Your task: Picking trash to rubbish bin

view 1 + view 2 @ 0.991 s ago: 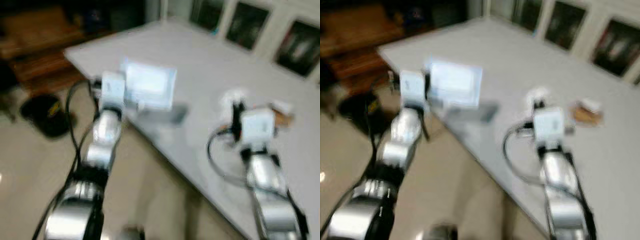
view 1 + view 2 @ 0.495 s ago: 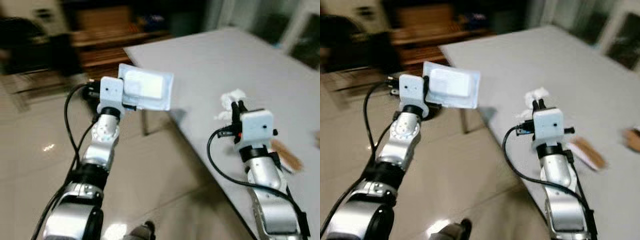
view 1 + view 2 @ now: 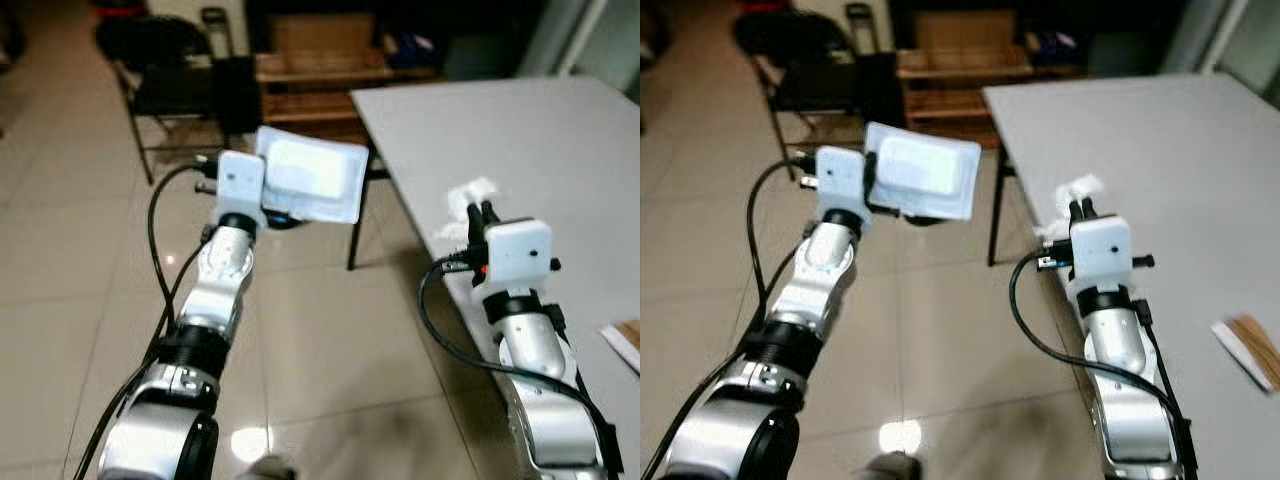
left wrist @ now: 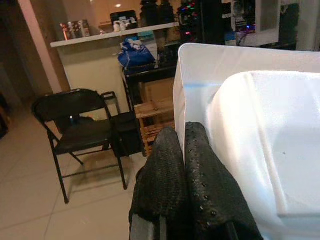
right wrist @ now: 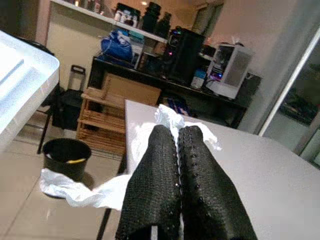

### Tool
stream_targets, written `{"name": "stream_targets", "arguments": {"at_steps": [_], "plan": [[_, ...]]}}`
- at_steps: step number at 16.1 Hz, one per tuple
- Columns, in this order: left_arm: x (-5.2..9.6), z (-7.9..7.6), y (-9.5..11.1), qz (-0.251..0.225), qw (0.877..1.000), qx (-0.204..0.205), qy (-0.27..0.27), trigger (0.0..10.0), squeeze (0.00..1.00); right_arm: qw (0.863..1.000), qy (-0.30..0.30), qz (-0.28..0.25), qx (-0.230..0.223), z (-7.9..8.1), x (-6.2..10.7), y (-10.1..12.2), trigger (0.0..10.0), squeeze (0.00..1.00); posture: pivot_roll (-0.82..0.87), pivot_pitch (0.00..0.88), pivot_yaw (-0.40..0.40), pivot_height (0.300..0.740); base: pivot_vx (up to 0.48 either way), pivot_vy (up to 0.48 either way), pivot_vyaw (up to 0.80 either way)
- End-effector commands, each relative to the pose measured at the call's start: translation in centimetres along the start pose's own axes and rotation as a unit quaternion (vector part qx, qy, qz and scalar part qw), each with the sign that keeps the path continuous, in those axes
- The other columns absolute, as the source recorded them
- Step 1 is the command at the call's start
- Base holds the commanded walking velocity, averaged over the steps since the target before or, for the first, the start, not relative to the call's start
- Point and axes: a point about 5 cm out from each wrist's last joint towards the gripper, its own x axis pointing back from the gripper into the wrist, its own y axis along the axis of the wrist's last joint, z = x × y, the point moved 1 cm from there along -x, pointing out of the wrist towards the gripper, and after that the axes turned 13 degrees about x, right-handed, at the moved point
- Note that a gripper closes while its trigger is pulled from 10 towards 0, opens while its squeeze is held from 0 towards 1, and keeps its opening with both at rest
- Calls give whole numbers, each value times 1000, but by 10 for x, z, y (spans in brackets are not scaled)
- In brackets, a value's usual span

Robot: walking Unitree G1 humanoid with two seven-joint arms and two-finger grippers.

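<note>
Camera swings left versus earlier frames: table shifts to the right side of the head views; tiled floor, black folding chair and wooden shelf come into sight. Motion blur clears. White tray now hangs over floor, off the table edge.
</note>
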Motion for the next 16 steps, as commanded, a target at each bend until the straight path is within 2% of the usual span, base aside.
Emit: {"name": "stream_targets", "arguments": {"at_steps": [1,3,5,16], "plan": [[-2,4,2,3,1000,0,1,0,0,1000,-4,0,-8,1,0,0,10000,0,161,79,-11,740,0,0,794],[-3,4,2,11,1000,14,2,0,0,1000,-8,2,-13,0,1,0,10000,0,157,79,-7,740,0,0,0],[-4,5,3,11,1000,17,1,0,0,1000,-9,2,-14,-1,1,-1,10000,0,157,81,-7,740,321,0,0],[-5,5,1,24,999,23,2,0,0,1000,-6,4,-13,0,3,-1,10000,0,147,85,-7,740,463,0,0]]}}
